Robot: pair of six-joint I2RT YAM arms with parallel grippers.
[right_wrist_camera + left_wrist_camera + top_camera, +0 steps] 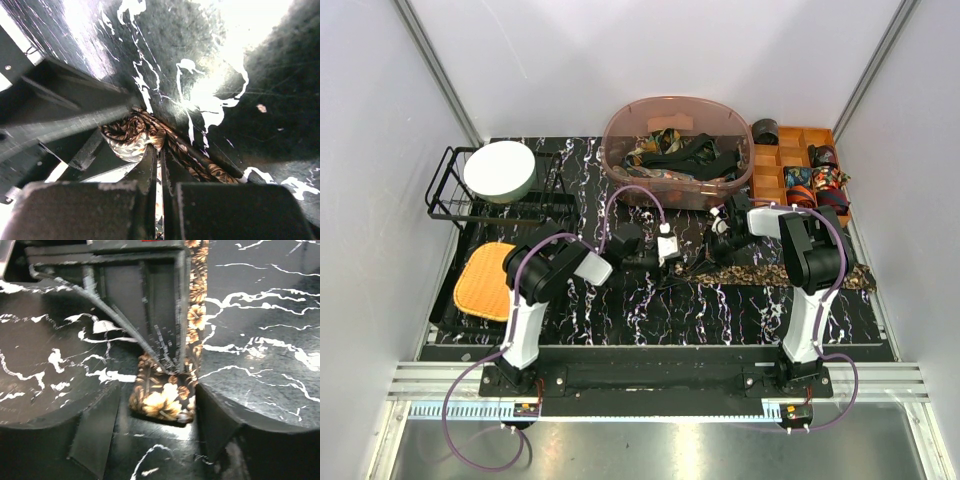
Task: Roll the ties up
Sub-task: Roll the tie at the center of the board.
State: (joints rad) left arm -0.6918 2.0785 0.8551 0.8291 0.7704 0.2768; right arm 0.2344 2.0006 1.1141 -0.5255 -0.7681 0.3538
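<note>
A brown tie with a tan flower pattern [790, 272] lies lengthwise across the right half of the black marble table [650, 310]. Its near end [162, 400] is curled up between the fingers of my left gripper [160, 435], which stands open around it with gaps on both sides. My right gripper [161, 152] is shut on a bunched fold of the tie [130, 137] just beyond that end. From above, the left gripper [682, 262] and right gripper [715, 238] meet at the tie's left end.
A pink see-through tub [620, 165] holding several loose ties stands at the back centre. An orange divided tray [768, 185] with rolled ties is at the back right. A black wire rack [445, 195] with a white bowl [500, 170] and an orange mat [485, 280] sit at the left.
</note>
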